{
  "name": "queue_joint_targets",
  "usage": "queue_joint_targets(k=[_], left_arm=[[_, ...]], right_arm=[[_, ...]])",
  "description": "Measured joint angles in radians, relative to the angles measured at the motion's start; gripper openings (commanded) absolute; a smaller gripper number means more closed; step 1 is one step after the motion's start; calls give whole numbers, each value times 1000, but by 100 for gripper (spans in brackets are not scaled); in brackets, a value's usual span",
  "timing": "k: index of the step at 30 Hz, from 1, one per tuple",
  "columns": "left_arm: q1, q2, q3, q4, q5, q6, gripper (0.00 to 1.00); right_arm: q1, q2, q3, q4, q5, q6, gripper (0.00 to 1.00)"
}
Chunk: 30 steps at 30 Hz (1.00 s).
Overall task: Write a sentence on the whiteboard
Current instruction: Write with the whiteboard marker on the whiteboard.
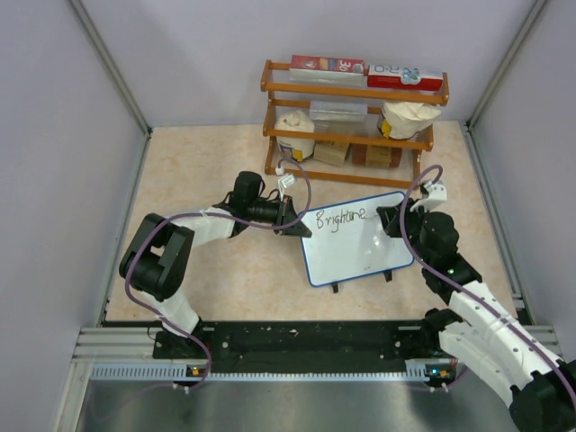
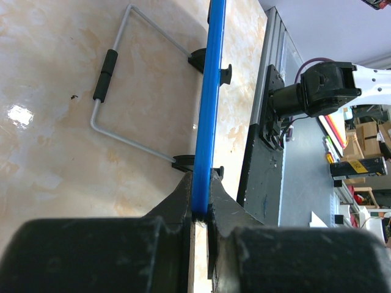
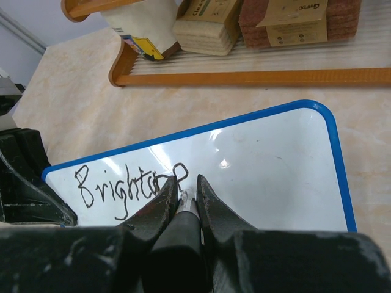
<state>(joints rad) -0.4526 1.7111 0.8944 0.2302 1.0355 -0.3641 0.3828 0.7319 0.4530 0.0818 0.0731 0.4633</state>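
Note:
The whiteboard [image 1: 360, 252] stands tilted on the table between the two arms, blue-rimmed, on small black feet. The sentence [image 1: 340, 217] is black lettering along its top left that reads roughly "Brightne" [image 3: 122, 186]. My left gripper [image 1: 292, 216] is shut on the board's left edge, with the blue rim [image 2: 208, 110] pinched between the jaws [image 2: 201, 204]. At the board's upper right, my right gripper [image 1: 389, 219] is shut on a black marker [image 3: 180, 238]. The marker's tip rests on the board [image 3: 275, 165] just past the last letter, between the fingertips [image 3: 186, 183].
A wooden shelf [image 1: 351, 117] with boxes, bags and sponges stands just behind the board. A wire stand with a black grip [image 2: 104, 73] lies flat behind the board. The black base rail [image 1: 297, 337] runs along the near edge. Side walls close in left and right.

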Motion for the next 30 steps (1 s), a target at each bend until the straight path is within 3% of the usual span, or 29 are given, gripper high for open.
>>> queue_joint_targets(k=[30], left_arm=[[0, 0, 0, 0, 0, 1, 0]], right_arm=[[-33, -2, 39, 12, 37, -8, 0]])
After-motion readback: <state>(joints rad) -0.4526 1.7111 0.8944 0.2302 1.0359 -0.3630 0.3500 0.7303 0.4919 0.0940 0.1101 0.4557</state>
